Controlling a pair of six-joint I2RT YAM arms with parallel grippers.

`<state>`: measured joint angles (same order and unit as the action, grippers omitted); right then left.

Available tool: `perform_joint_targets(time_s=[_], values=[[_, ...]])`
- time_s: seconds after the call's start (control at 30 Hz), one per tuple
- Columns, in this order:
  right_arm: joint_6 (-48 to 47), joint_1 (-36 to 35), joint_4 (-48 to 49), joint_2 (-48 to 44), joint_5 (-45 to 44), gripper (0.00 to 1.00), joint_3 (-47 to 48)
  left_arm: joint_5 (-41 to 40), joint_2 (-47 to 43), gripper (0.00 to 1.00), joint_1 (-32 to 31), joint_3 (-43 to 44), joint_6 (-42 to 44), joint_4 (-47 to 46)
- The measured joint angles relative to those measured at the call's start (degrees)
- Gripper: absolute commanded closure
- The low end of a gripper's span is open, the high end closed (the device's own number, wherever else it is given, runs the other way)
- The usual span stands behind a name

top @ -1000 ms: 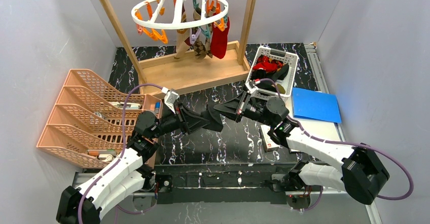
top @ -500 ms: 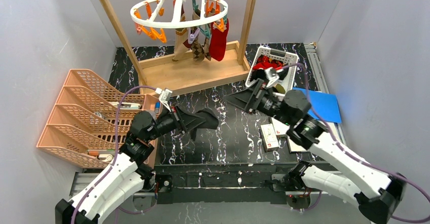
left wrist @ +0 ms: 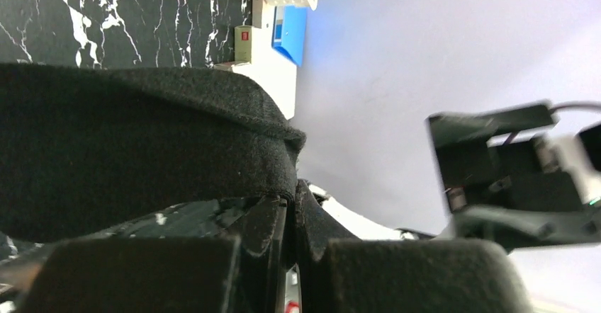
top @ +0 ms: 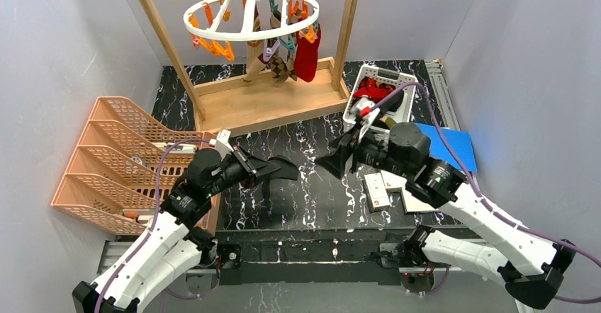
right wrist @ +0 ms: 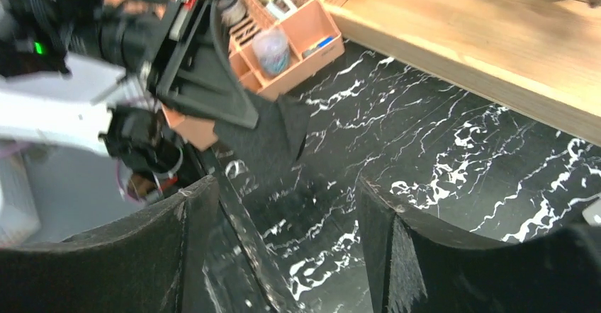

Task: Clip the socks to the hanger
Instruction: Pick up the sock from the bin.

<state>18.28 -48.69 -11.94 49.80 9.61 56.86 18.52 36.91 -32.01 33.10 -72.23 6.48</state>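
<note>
A black sock hangs from my left gripper, which is shut on its edge above the middle of the table. The left wrist view shows the same sock draped over the closed jaws of the left gripper. My right gripper stands open and empty a short way to the right, facing the sock; its fingers are spread wide. The white ring hanger hangs at the back with a red sock and an argyle sock clipped to it.
A wooden frame carries the hanger. A white lattice basket with more socks sits at the back right, beside a blue folder. A peach organizer rack fills the left side. Small boxes lie under the right arm.
The grippers met mid-table; the left one shut on the black sock, the right one opened and let go. The arms have since drawn apart, the left carrying the sock.
</note>
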Motion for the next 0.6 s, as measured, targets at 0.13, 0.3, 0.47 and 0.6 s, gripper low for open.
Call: perform_joint_targets(time_s=[0.13,0.3,0.47,0.6], values=[[-9.8,-5.8,1.0,0.2,-0.2,0.24,-3.1,-3.6,-1.4,1.0,0.0,0.3,-9.0,1.8],[-22.2,-16.8,6.4,2.9,-6.2,0.25,-3.4,-7.8,-0.6,1.0,0.0,5.6,-14.8,5.9],[-34.2,-27.3,15.0,8.9,-15.4,0.29,-3.6,-9.5,2.1,1.0,0.0,10.3,-17.6,8.1],[-41.8,-30.2,21.7,12.4,-21.1,0.31,-5.3,-11.4,2.1,1.0,0.0,11.9,-18.7,11.9]])
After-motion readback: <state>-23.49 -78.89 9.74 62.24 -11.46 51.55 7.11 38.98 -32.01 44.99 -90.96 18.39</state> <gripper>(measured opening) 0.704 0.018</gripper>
